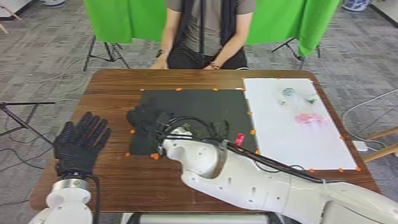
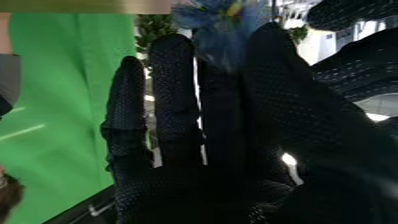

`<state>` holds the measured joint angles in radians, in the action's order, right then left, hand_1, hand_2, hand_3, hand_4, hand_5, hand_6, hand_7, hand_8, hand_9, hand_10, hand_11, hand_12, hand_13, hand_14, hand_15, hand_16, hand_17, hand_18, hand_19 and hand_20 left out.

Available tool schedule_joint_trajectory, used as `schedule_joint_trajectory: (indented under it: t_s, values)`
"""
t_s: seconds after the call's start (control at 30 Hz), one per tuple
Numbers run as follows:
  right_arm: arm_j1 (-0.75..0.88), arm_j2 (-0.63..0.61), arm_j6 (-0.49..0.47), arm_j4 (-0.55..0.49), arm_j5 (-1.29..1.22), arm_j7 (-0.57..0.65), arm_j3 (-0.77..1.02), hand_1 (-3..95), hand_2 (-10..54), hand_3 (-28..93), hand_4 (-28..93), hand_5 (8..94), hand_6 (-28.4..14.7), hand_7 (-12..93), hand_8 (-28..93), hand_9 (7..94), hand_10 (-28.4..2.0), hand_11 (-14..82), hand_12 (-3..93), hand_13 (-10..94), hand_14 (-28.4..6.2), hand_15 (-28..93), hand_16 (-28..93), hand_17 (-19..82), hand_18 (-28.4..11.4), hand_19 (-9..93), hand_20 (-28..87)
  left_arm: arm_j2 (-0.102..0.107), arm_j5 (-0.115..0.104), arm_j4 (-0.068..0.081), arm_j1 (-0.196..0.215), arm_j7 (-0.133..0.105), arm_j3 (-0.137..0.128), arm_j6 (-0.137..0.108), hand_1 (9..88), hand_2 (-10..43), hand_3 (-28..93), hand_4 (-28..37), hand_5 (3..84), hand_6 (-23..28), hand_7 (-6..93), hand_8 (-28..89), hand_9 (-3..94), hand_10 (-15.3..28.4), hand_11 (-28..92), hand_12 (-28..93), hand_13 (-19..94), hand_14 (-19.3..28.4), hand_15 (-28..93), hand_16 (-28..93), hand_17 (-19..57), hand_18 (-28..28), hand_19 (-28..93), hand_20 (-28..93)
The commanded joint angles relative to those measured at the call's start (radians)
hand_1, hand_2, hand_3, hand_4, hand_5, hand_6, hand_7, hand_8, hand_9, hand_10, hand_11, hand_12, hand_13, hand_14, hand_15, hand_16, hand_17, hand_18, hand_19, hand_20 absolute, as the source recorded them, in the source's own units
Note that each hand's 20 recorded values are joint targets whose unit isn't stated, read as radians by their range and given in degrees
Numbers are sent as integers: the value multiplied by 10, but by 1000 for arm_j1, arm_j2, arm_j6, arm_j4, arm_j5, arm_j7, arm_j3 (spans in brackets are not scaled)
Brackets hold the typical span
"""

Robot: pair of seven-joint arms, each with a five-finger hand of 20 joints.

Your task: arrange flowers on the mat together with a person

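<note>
Head view, pink flowers point(image 1: 310, 118) on white sheet point(image 1: 289, 147)

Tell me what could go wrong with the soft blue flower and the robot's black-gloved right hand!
The soft blue flower with a yellow middle is right by the black-gloved right hand, so its petals might get squashed or bent.

The long white right arm reaches over the black mat, close to a small red object, and could perhaps bump it.
</note>
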<state>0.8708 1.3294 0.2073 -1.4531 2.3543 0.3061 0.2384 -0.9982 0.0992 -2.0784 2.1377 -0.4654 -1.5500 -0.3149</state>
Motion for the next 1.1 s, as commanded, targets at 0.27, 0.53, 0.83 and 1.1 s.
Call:
schedule_joint_trajectory:
  t_s: [0.27, 0.53, 0.83, 1.1]
  values:
    - [15, -9, -32, -22, 26, 41, 4, 527, -95, 748, -283, 612, 20, 284, -183, 645, -103, 213, 174, 515, -115, 607, 279, 192, -216, 695, 313, -16, -1, 8, 12, 14, 3, -6, 272, 162, 745, -283, 505, 80, 123, -106, 453, 141, 191, 53, 354, 156, 307, -82, -33, 169, 436, 81]
    - [76, -7, -53, -44, 26, 31, 81, 523, -95, 756, -283, 595, 8, 268, -177, 626, -114, 202, 167, 508, -122, 626, 237, 186, -220, 696, 308, -27, -2, 3, 27, 24, -8, -13, 272, 160, 747, -283, 504, 82, 121, -105, 452, 141, 191, 53, 353, 157, 308, -83, -33, 169, 436, 81]
    - [227, -99, -119, -260, -165, 37, 340, 450, -95, 785, -283, 550, -17, 244, -164, 576, -143, 179, 155, 487, -131, 520, 172, 182, -219, 678, 267, -66, 12, -19, 75, 65, -52, -20, 267, 163, 741, -283, 504, 82, 120, -105, 451, 142, 190, 53, 352, 157, 308, -83, -33, 168, 435, 81]
    - [401, -236, -90, -457, -546, 55, 655, 374, -64, 810, -283, 498, -42, 214, -147, 500, -159, 133, 135, 431, -148, 302, 141, 152, -206, 605, 162, -75, 14, -26, 85, 68, -71, -10, 257, 168, 738, -283, 500, 82, 117, -104, 449, 142, 188, 53, 351, 158, 306, -83, -34, 169, 435, 81]
